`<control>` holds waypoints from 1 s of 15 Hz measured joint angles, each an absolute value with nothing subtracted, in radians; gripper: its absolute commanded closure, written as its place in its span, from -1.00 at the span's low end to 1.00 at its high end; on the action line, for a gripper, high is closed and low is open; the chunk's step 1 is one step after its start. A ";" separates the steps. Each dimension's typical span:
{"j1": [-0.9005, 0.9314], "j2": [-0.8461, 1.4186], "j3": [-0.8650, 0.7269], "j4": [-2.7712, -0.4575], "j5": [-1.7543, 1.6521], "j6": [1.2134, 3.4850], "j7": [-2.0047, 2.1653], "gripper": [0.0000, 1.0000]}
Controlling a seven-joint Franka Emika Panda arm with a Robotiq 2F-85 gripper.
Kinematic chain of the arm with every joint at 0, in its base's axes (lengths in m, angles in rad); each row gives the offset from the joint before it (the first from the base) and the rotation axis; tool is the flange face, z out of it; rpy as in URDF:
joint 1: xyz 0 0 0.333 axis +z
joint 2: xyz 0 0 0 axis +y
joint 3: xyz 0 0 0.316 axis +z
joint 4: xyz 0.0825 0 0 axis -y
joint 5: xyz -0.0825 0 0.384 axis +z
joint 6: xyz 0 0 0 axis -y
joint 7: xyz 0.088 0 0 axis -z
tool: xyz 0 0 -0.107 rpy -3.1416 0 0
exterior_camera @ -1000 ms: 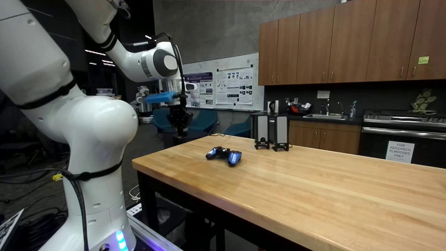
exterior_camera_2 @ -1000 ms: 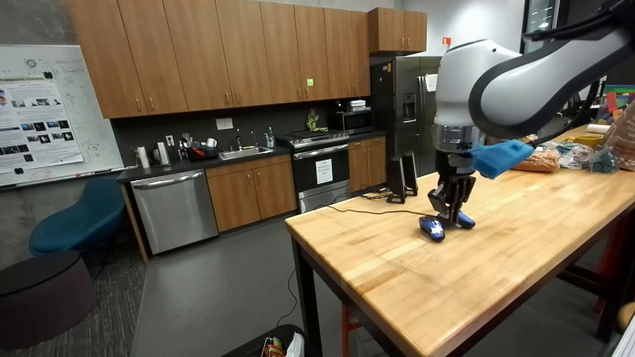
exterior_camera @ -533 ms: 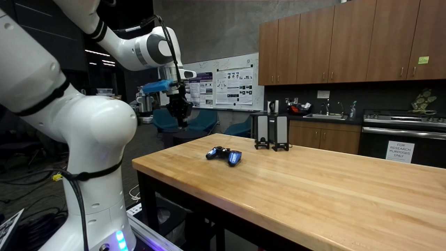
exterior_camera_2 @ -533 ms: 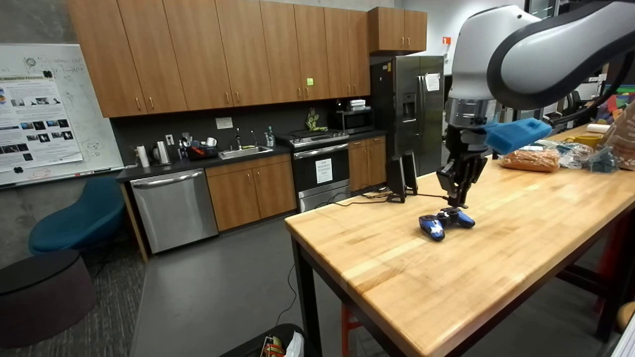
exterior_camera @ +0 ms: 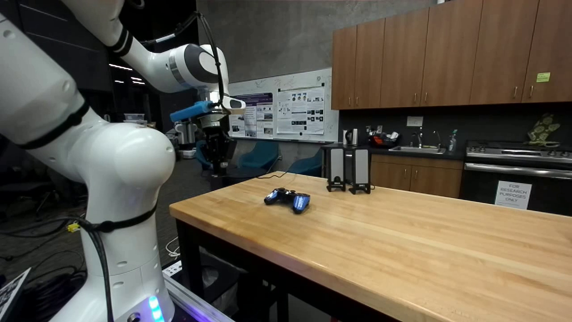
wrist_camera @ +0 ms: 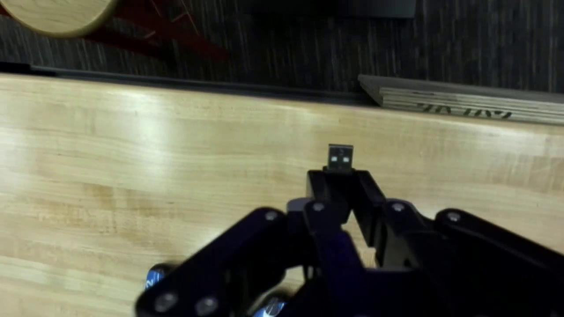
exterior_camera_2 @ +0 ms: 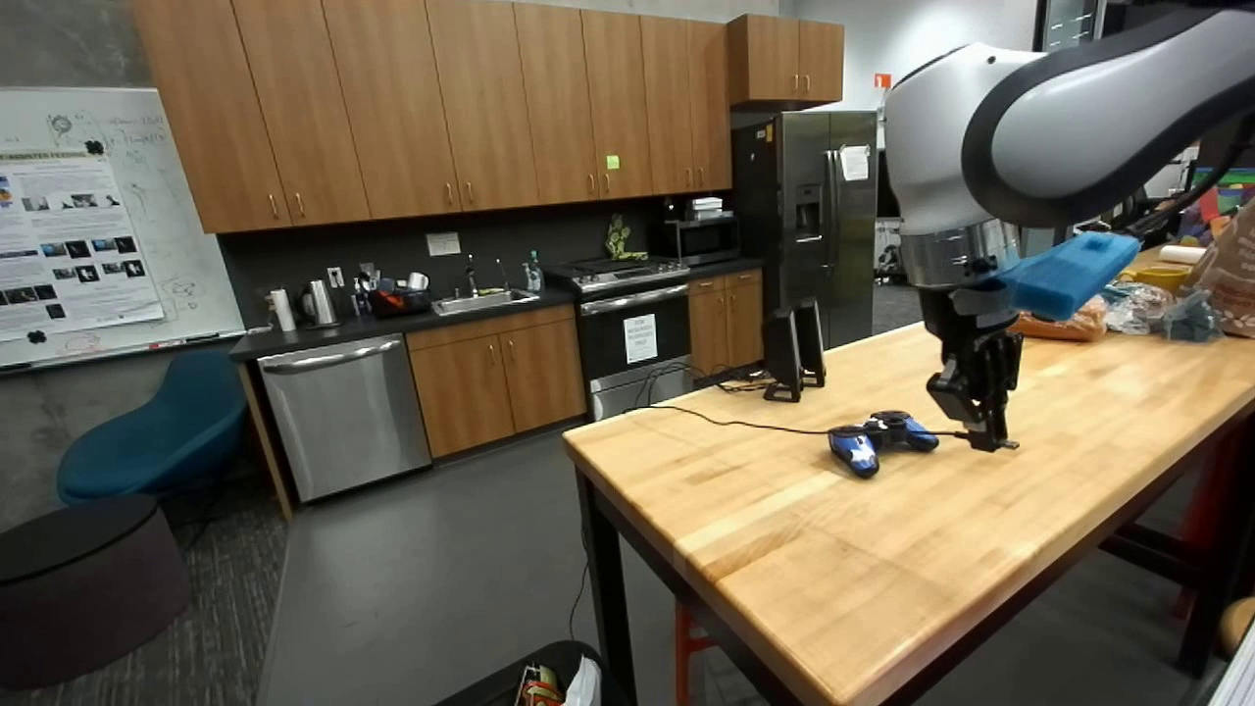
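Observation:
My gripper is shut on a black USB plug, whose metal end sticks out past the fingertips. In an exterior view the gripper is tilted over the wooden table, and the plug's tip shows at its lower end. From it a thin black cable runs across to the table's far edge, passing in front of a blue and black game controller; whether they touch I cannot tell. That controller lies on the table in both exterior views. The wrist view shows only parts of it, behind the fingers.
Two upright speakers stand near the table's far edge. Plastic bags sit at one end of the table. Beyond the table edge in the wrist view are wooden boards and a round stool.
The gripper rose away from beside the controller, then came down and tilted, away from the controller, still with the plug. The cable has shifted along. The controller and speakers have stayed put.

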State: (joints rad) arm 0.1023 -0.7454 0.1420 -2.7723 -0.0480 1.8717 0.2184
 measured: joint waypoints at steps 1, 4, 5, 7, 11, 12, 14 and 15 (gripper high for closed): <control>0.102 -0.729 0.146 -2.772 -0.049 1.856 0.210 0.90; 0.102 -0.637 0.149 -2.769 -0.055 1.836 0.184 0.90; 0.102 -0.594 0.149 -2.764 -0.059 1.836 0.175 0.90; 0.102 -0.496 0.150 -2.747 -0.070 1.836 0.159 0.90; 0.103 -0.315 0.151 -2.686 -0.100 1.836 0.142 0.90; 0.103 -0.282 0.151 -2.672 -0.109 1.836 0.142 0.90; 0.103 -0.231 0.149 -2.649 -0.126 1.833 0.142 0.90; 0.102 -0.212 0.148 -2.641 -0.136 1.828 0.142 0.13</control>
State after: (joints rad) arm 0.1025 -0.2123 0.1478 -2.6411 -0.1359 1.8281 0.1420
